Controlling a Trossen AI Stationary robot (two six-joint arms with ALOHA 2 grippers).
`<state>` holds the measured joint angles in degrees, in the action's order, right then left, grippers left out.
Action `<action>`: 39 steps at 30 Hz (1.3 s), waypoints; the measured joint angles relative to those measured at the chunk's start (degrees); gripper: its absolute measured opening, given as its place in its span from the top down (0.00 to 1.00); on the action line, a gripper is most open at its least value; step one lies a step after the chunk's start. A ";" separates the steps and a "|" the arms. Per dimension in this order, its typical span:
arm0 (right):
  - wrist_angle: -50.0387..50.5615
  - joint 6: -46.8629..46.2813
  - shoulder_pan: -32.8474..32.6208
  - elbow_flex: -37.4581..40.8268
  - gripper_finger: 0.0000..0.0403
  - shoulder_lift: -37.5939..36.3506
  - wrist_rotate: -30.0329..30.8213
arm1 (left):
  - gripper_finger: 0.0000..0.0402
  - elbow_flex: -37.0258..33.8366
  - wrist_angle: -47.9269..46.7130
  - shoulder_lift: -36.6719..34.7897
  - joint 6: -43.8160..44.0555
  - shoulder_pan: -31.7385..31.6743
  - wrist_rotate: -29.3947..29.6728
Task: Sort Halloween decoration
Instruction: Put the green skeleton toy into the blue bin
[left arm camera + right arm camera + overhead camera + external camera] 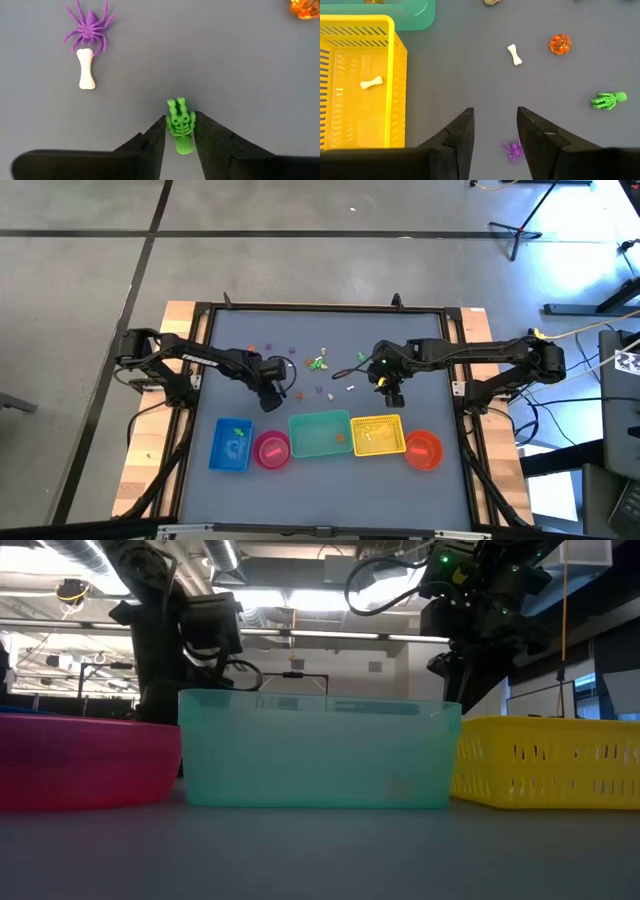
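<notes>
Tiny Halloween trinkets lie scattered on the grey table. My left gripper (272, 397) points down at the table, behind the pink bowl, and is shut on a green skeleton figure (180, 125). A purple spider (89, 27), a white bone (86, 70) and an orange pumpkin (305, 9) lie beyond it. My right gripper (495, 122) hangs open above the table near the yellow basket (355, 22), with nothing between its fingers. A purple spider (513, 150) lies beside one finger. Farther off are a bone (514, 55), a pumpkin (560, 44) and a green skeleton figure. My left gripper pinches the green skeleton figure by its two long sides, at the ribbed middle (173, 129), between the two fingers. The fingers come from above, pointing down, one on each side. The trinket lies flat on the table, its leg end sticking out past the fingertips.
Along the table's near side stand a blue box (232, 445), a pink bowl (271, 450), a teal tub (320, 435), the yellow basket (378, 435) holding a white bone (371, 83), and an orange bowl (424, 448). More trinkets (318, 363) lie between the arms.
</notes>
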<state>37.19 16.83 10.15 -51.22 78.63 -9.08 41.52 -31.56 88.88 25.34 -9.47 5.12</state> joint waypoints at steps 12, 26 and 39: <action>-0.02 -0.01 0.00 0.00 0.63 0.00 0.00 | 0.91 4.19 -1.24 0.26 -0.03 -0.01 0.04; -0.14 -0.01 0.00 0.00 0.63 0.00 0.00 | 0.91 12.34 -6.72 0.15 -0.19 0.13 -3.74; -1.36 -0.01 0.00 0.00 0.63 0.00 0.00 | 0.91 25.52 -22.60 0.06 4.90 8.07 -11.99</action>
<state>35.83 16.82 10.15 -51.22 78.63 -9.08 67.05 -54.15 88.95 30.25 -1.40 -6.87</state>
